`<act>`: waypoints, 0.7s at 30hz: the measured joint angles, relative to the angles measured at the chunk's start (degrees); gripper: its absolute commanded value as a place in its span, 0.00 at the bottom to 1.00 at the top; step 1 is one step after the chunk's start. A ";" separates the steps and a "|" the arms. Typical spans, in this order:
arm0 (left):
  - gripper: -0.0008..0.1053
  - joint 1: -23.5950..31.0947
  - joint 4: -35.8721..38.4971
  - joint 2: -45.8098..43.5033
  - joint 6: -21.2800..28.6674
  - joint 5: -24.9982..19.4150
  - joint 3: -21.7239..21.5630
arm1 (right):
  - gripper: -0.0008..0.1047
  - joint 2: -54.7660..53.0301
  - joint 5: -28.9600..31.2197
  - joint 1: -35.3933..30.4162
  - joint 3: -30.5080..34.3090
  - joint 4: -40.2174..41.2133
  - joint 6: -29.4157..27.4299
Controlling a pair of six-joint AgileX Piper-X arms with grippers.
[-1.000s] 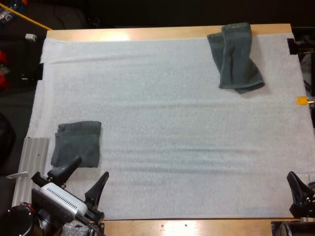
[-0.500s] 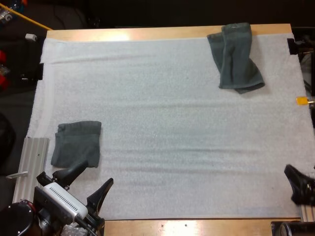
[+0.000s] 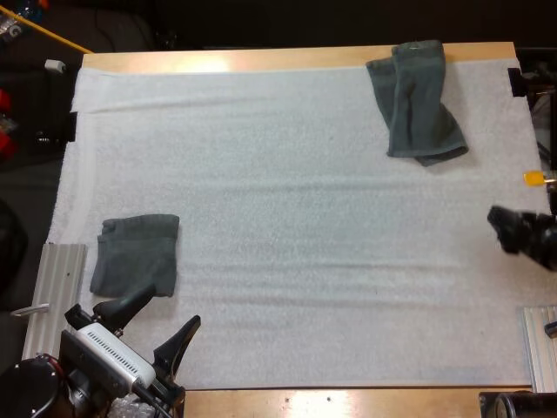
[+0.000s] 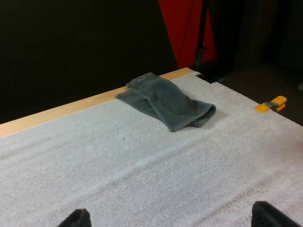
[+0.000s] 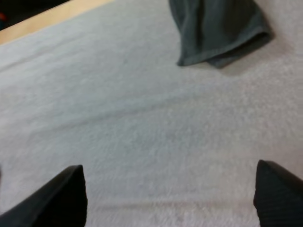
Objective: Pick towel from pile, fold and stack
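A crumpled dark grey-green towel (image 3: 416, 100) lies at the mat's far right, lapping over the far edge. It also lies ahead of my left gripper (image 4: 165, 100) and ahead of my right gripper (image 5: 218, 28). A folded towel (image 3: 137, 254) rests flat at the near left of the mat. My left gripper (image 3: 155, 320) stands open just in front of the folded towel's near edge, its fingers wide apart (image 4: 173, 220) over bare mat. My right gripper (image 3: 518, 233) hovers at the mat's right edge, well short of the crumpled towel, open (image 5: 170, 201) with nothing between its fingers.
The white mat (image 3: 287, 218) covers most of the wooden table (image 3: 261, 59). A ribbed metal rail (image 3: 54, 296) lies off the mat's near left. A similar rail (image 3: 540, 348) lies at the near right corner.
My right gripper has moved from the near right corner toward the far side along the mat's right edge. My left gripper drew back slightly toward the near edge.
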 measured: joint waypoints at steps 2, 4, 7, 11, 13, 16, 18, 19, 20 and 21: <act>0.62 0.00 0.00 0.00 0.00 0.00 0.00 | 0.68 3.23 0.72 0.00 0.00 -1.77 0.02; 0.62 0.00 0.00 0.00 0.00 0.00 0.00 | 0.68 6.61 1.06 0.00 0.00 -3.32 0.02; 0.62 0.00 0.00 0.00 0.00 0.00 0.00 | 0.68 11.82 1.06 0.00 0.00 -6.07 0.41; 0.62 0.00 0.00 0.00 0.00 0.00 0.00 | 0.68 18.26 1.20 0.00 0.00 -10.46 1.96; 0.62 0.00 0.00 0.00 0.00 0.00 0.00 | 0.68 21.11 1.20 0.00 0.00 -12.76 3.35; 0.62 0.00 0.00 0.00 -0.32 0.00 0.00 | 0.68 25.51 1.32 0.00 0.00 -16.67 5.01; 0.62 0.00 0.00 0.00 -0.75 0.00 0.00 | 0.68 28.51 1.32 0.00 0.00 -19.67 6.37; 0.62 0.00 0.00 0.00 -0.93 0.00 0.00 | 0.68 30.08 1.32 0.00 0.00 -21.18 6.85; 0.62 0.00 0.00 0.00 -1.01 0.00 0.00 | 0.68 31.34 1.34 0.00 0.00 -22.73 7.42; 0.62 0.00 0.00 0.00 -1.09 0.00 0.00 | 0.68 32.87 1.43 0.00 0.00 -24.01 7.80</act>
